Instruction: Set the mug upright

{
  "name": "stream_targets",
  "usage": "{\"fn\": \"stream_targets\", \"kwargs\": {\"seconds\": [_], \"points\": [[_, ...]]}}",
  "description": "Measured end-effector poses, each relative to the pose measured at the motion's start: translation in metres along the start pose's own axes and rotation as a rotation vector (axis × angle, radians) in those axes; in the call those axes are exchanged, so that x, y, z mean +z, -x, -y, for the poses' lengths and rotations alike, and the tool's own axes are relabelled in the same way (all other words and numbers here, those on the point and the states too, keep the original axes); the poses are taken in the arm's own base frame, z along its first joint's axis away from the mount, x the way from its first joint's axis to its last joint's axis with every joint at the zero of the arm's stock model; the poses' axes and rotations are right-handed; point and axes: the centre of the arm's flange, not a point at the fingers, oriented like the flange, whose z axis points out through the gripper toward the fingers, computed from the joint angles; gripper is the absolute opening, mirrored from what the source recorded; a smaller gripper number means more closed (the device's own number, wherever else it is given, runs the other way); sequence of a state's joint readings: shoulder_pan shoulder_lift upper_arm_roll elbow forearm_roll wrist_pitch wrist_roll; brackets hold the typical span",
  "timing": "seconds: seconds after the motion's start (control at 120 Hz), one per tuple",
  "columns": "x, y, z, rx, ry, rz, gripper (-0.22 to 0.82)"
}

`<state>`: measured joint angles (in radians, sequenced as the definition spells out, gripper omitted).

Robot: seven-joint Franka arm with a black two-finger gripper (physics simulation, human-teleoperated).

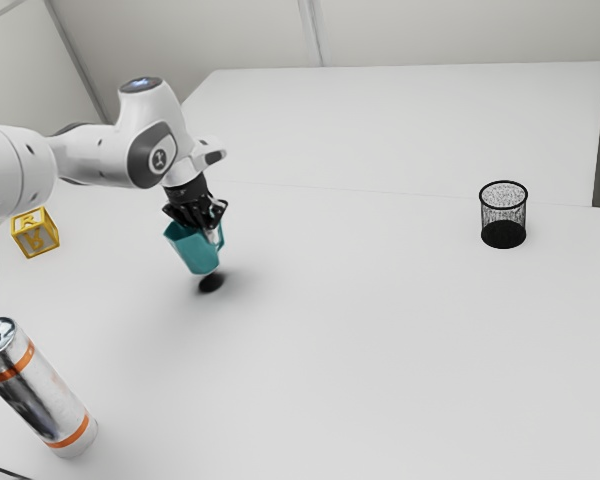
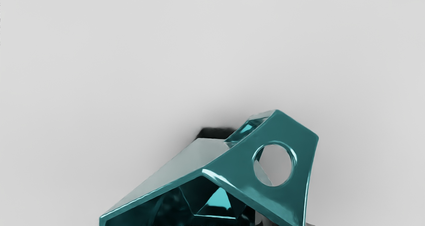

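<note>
- Above the table (image 1: 380,360), the teal mug (image 1: 192,249) hangs tilted (its dark shadow lies just beneath).
- At the rim, the end effector (image 1: 209,226) is clamped on the mug.

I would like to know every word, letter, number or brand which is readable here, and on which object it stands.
"1": on the white arm, inside a round mark.
Yellow-edged block: a letter on each of two faces, too small to name surely.
Round cap on top of the arm: bluish marking, too small to read.
Can with orange bands: no readable text.
Mug: none seen.
</note>
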<state>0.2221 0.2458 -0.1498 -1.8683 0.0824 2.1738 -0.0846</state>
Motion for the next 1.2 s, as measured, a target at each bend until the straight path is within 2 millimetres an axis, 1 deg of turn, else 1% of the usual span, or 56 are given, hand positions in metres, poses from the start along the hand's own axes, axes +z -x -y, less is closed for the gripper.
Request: {"fn": "stream_targets", "kwargs": {"seconds": [0.258, 0.408, 0.55, 0.592, 0.667, 0.742, 0.8, 0.85, 0.908, 0.958, 1.033, 1.1, 1.2], "points": [[0.034, -0.006, -0.006, -0.085, 0.004, 0.004, -0.18], [0.043, -0.008, -0.006, -0.126, 0.006, 0.006, -0.18], [0.037, -0.008, -0.007, -0.149, 0.007, -0.003, 0.14], [0.028, -0.008, -0.010, -0.150, 0.006, -0.016, 0.22], [0.004, -0.007, -0.014, -0.154, 0.005, -0.045, 0.34], [-0.016, -0.005, -0.017, -0.157, 0.003, -0.065, 0.42], [-0.029, -0.002, -0.027, -0.148, 0.005, -0.075, 0.46], [-0.043, 0.001, -0.033, -0.142, 0.004, -0.085, 0.49], [-0.061, 0.006, -0.046, -0.124, 0.002, -0.096, 0.52], [-0.072, 0.010, -0.055, -0.107, 0.000, -0.099, 0.54], [-0.088, 0.014, -0.063, -0.080, -0.007, -0.101, 0.56], [-0.112, 0.021, -0.067, -0.051, -0.029, -0.113, 0.57], [-0.147, 0.038, -0.077, -0.004, -0.063, -0.122, 0.58]]}}
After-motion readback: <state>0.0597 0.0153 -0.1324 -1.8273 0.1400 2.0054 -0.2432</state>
